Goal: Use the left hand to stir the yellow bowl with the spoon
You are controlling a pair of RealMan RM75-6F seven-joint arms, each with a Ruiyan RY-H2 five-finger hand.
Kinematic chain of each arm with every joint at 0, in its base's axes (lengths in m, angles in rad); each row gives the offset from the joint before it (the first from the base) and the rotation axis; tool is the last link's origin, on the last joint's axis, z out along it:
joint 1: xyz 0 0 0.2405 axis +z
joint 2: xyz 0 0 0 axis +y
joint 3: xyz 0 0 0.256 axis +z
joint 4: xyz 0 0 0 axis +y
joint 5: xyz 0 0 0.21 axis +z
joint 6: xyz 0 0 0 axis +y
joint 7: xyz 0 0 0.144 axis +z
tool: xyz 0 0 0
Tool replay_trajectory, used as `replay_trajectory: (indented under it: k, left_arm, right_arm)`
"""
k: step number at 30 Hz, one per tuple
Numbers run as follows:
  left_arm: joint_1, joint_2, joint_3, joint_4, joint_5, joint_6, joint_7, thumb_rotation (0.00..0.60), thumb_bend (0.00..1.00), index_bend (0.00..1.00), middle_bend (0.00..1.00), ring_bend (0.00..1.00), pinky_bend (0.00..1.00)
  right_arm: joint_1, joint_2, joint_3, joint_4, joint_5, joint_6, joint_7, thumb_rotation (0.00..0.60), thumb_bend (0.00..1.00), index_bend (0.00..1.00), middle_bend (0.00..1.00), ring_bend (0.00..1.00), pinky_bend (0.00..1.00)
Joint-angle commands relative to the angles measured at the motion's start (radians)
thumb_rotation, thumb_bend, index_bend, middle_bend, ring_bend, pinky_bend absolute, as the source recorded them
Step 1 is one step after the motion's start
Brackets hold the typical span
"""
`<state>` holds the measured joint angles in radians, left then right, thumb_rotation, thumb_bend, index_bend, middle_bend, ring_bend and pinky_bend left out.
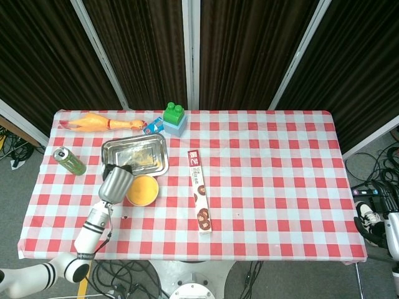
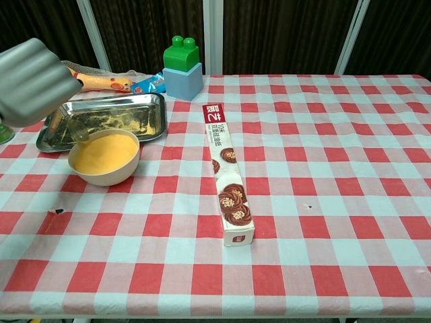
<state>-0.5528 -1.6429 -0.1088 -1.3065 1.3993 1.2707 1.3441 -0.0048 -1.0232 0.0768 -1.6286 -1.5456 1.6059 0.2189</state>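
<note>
Chest view: your left hand (image 2: 34, 81) is closed around the spoon (image 2: 76, 126), its tip at the yellow bowl (image 2: 104, 158)'s far-left rim, beside the steel tray (image 2: 151, 114). Scooping looks underway; next, carry the yellow filling to the tray. Head view hides the spoon under the hand, probably. Right hand (image 1: 391, 233) barely shows at the edge; can't tell its fingers.
</note>
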Motion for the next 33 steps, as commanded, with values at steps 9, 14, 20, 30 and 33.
replay_trajectory:
  k: [9,14,20,30,33]
  left_arm:
    - [-0.013,0.051,-0.074,-0.051,-0.031,-0.002,-0.288,0.600,0.42,0.73,0.92,0.90,1.00]
    - [-0.024,0.059,-0.139,-0.044,-0.116,-0.052,-0.497,0.600,0.42,0.73,0.92,0.89,1.00]
    - [-0.064,0.060,-0.226,0.000,-0.293,-0.208,-0.712,0.600,0.42,0.71,0.91,0.89,1.00]
    - [-0.140,-0.001,-0.247,0.174,-0.440,-0.358,-0.821,0.600,0.41,0.54,0.89,0.88,1.00]
    - [-0.152,-0.006,-0.236,0.197,-0.468,-0.381,-0.818,0.600,0.41,0.48,0.85,0.86,1.00]
  right_arm:
    - [0.002,0.000,0.002,0.002,0.005,-0.005,0.001,0.600,0.24,0.00,0.12,0.00,0.00]
    - [0.007,0.000,0.004,0.000,0.008,-0.015,-0.002,0.600,0.24,0.00,0.12,0.00,0.00]
    - [0.012,-0.002,0.006,0.002,0.015,-0.026,-0.001,0.600,0.24,0.00,0.12,0.00,0.00]
    - [0.010,-0.006,0.005,0.016,0.030,-0.035,0.012,0.600,0.24,0.00,0.12,0.00,0.00]
    - [0.010,-0.008,0.006,0.020,0.032,-0.037,0.015,0.600,0.24,0.00,0.12,0.00,0.00]
